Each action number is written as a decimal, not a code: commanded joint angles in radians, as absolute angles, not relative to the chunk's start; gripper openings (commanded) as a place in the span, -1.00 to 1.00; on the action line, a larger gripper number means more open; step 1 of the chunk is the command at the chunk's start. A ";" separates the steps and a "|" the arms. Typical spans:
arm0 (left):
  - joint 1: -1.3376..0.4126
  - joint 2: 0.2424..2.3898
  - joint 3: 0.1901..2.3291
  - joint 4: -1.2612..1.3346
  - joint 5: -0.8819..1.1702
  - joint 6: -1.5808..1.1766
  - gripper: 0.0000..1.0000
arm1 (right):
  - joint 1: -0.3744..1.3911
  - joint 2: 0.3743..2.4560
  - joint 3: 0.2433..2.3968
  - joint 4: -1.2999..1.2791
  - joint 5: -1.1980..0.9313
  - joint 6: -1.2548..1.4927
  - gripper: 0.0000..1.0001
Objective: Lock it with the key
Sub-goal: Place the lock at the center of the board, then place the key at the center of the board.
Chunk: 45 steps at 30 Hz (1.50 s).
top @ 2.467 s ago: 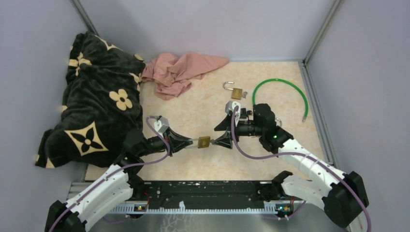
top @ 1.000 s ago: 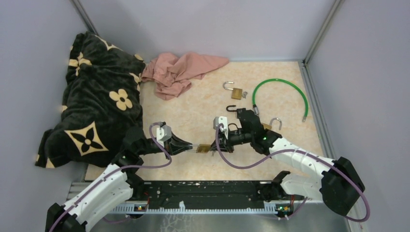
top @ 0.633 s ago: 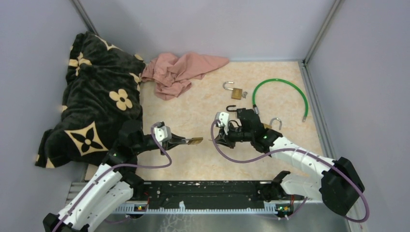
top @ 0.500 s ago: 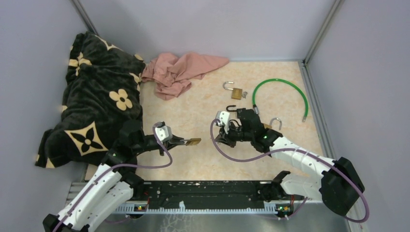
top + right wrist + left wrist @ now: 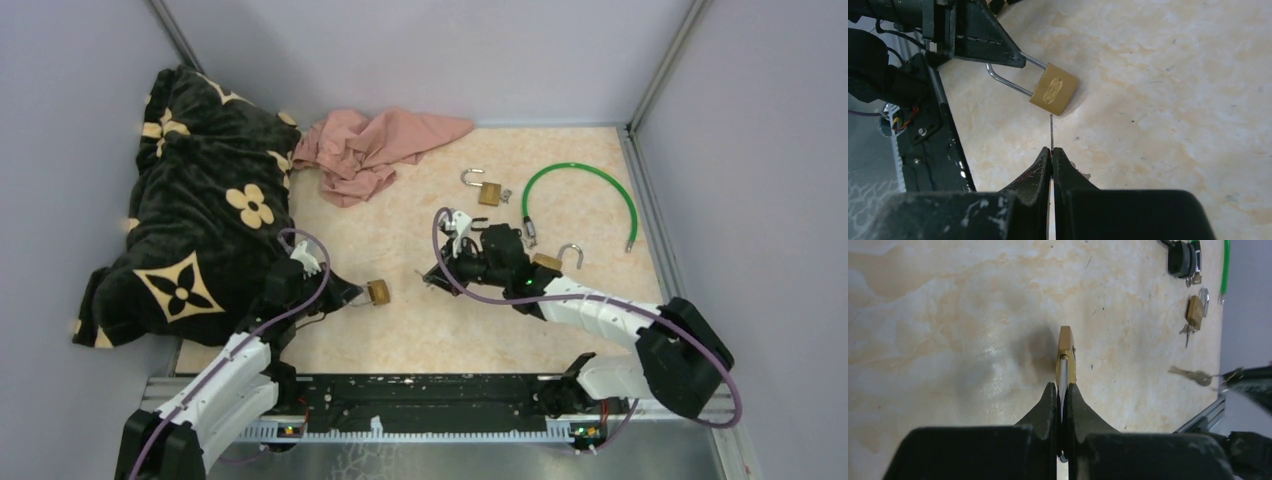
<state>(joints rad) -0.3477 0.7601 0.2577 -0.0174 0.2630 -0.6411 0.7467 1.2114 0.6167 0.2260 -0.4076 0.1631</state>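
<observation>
Only edge-on: padlock (image 5: 1066,356), left wrist; key (image 5: 1051,131), right.

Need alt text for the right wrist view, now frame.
The right gripper pinches a thin metal key pointing toward a brass padlock. The left gripper holds that padlock by its silver shackle, with the beige marbled table behind.

Padlock (image 5: 1054,89) — brass-gold body, silver shackle. Key (image 5: 1193,375) silvery grey. Blanket (image 5: 200,180) black with cream flower and diamond motifs (a monogram-style repeat). Cloth (image 5: 375,145) dusty pink, plain. Cable loop (image 5: 578,167) bright green. Table (image 5: 400,340) beige, marbled with pale orange. Left arm (image 5: 215,385) and right arm (image 5: 590,305) white-shelled, black joints, purple cabling — walls (image 5: 400,50) flat lavender-grey
</observation>
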 commanded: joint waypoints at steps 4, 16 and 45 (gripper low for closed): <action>-0.316 0.756 0.178 0.106 0.115 -0.885 -1.00 | 0.842 1.426 0.745 0.326 -0.413 0.357 -1.00; -0.309 0.671 0.188 -0.025 -0.041 -0.848 0.95 | 0.867 1.640 0.890 0.269 -0.394 0.397 -1.00; -0.239 0.446 0.175 0.267 0.038 -0.535 0.97 | 0.656 1.601 1.104 -0.301 0.183 0.291 0.88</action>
<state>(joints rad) -0.2459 0.4709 0.1867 0.1665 -0.0292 -0.5953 0.7704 1.7275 1.0977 -0.1562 -0.1020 0.3191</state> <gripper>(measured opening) 0.987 0.965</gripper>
